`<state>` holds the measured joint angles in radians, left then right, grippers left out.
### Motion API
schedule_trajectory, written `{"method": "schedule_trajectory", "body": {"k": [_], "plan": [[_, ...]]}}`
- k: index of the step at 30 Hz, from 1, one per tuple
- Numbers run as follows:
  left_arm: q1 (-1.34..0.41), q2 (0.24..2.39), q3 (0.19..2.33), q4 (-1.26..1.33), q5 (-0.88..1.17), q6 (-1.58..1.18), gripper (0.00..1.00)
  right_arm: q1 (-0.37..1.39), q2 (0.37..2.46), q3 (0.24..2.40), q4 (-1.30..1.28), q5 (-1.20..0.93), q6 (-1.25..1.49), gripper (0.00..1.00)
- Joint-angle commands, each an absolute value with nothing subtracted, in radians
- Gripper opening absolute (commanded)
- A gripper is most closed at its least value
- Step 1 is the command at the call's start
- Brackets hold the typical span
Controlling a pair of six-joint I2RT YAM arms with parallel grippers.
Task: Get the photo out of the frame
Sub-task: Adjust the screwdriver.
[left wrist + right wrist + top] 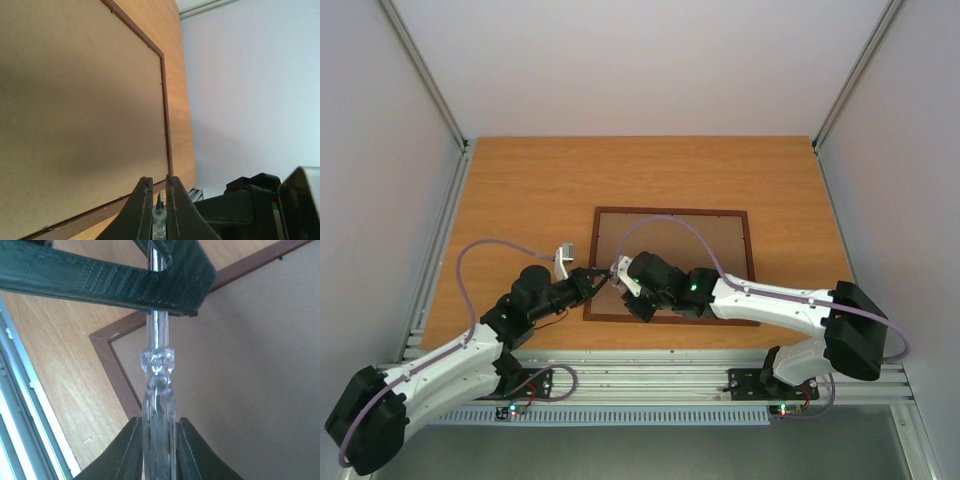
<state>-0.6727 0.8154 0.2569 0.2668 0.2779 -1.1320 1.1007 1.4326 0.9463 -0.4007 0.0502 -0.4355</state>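
The frame [670, 211] lies face down on the table with its brown hardboard back [705, 250] up. The photo is hidden under it. My right gripper [621, 271] is opening around the clear handle of a screwdriver [158, 390] over the frame's near left corner [117, 372]. My left gripper [602, 273] meets it from the left and is shut on the screwdriver's metal shaft. Its dark fingers [125, 282] cross the top of the right wrist view. In the left wrist view the screwdriver [159, 212] sits between my left gripper's [159, 181] narrow fingers, above the frame's rim [163, 90].
The orange wooden table [520, 190] is bounded by white walls on three sides. A metal rail [650, 375] runs along the near edge by the arm bases. The right arm lies across the frame's near edge.
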Motion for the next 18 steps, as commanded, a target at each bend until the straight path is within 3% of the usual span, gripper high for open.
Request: {"method": "schedule_trajectory", "body": {"k": [1,6,18], "plan": [[-0.677,0.763,0.209,0.439,0.229,-1.216,0.01,1.106,1.34,0.905,-0.29,0.011,-0.413,0.23],[-0.678,0.691,0.175,0.471,0.199,-1.282,0.0,1.088,1.266,0.828,-0.204,-0.074,-0.387,0.31],[-0.677,0.632,0.159,0.491,0.233,-1.31,0.01,1.047,1.237,0.759,-0.068,-0.175,-0.336,0.31]]}}
